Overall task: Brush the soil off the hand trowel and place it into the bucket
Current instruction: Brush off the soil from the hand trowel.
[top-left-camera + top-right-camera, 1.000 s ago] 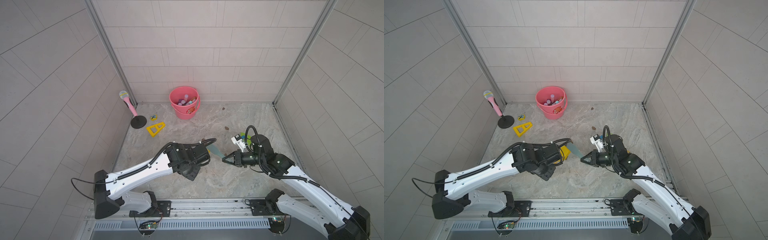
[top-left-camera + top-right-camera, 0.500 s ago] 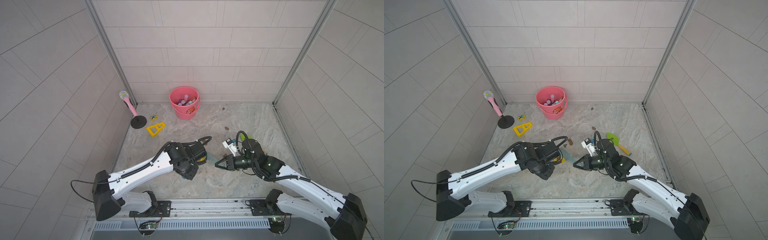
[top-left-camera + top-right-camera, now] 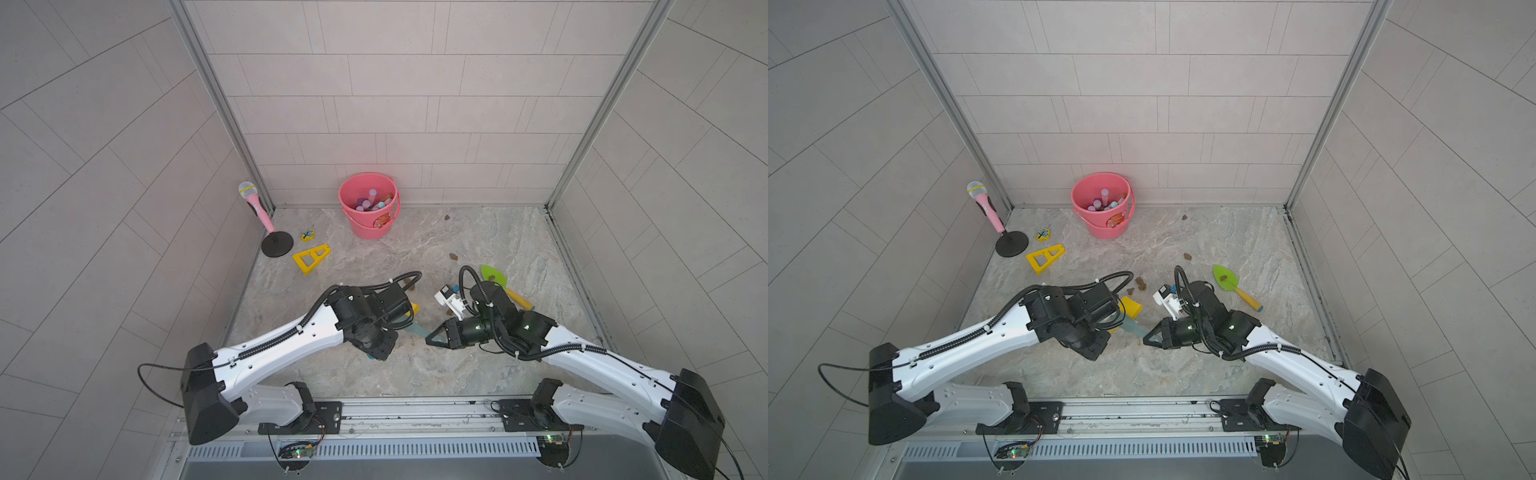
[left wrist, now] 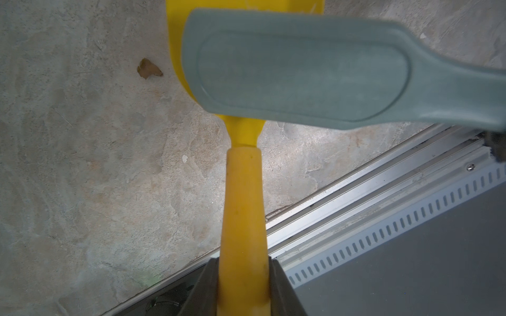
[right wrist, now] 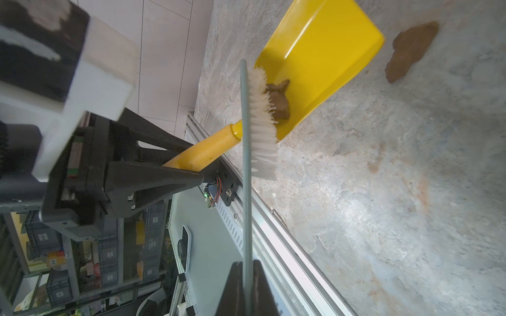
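On the grey stone-patterned table [image 3: 498,232], the right arm has drawn back from the coral-pink plastic bucket [image 3: 370,228] toward the front rail. The left hand [image 4: 243,273] is clamped shut on the handle of the yellow plastic hand trowel [image 5: 315,54], well apart from the bucket. The right hand [image 5: 247,273], closed tight on the flat grey-green brush [image 4: 301,68] with white bristles, has swept the brush head across the blade. One dark-brown soil lump [image 5: 279,104] remains on the blade against the bristles, so brushing is judged unfinished.
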Controlling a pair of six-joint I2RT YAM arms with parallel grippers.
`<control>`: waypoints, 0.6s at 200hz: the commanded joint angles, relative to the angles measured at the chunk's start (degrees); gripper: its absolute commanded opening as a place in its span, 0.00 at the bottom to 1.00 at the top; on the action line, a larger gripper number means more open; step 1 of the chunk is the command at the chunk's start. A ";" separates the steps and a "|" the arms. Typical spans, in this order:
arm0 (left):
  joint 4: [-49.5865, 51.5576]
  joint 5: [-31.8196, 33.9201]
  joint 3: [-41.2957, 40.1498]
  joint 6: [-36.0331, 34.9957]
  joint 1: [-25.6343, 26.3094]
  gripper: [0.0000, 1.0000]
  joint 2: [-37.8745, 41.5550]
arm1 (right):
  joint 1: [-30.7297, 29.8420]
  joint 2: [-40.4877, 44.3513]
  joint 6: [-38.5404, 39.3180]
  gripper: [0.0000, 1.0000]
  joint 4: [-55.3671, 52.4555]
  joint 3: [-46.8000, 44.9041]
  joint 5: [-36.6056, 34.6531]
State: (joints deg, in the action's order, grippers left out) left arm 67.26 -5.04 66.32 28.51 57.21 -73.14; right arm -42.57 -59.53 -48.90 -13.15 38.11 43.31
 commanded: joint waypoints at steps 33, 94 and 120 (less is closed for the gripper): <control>-0.29 -0.06 -0.80 0.23 -0.67 0.00 1.57 | 4.36 4.43 0.40 0.00 -7.28 1.34 -10.20; -0.91 -0.21 -1.03 0.46 -0.95 0.00 0.99 | 5.84 11.06 0.50 0.00 -8.35 2.81 -12.70; -1.33 -0.32 -0.96 0.50 -1.00 0.00 0.72 | 5.51 10.09 -0.47 0.00 -3.67 1.07 -5.66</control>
State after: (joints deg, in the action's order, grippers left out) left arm 66.19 -5.48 65.84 28.77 56.62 -73.06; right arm -36.84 -49.01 -48.47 -20.29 39.31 33.01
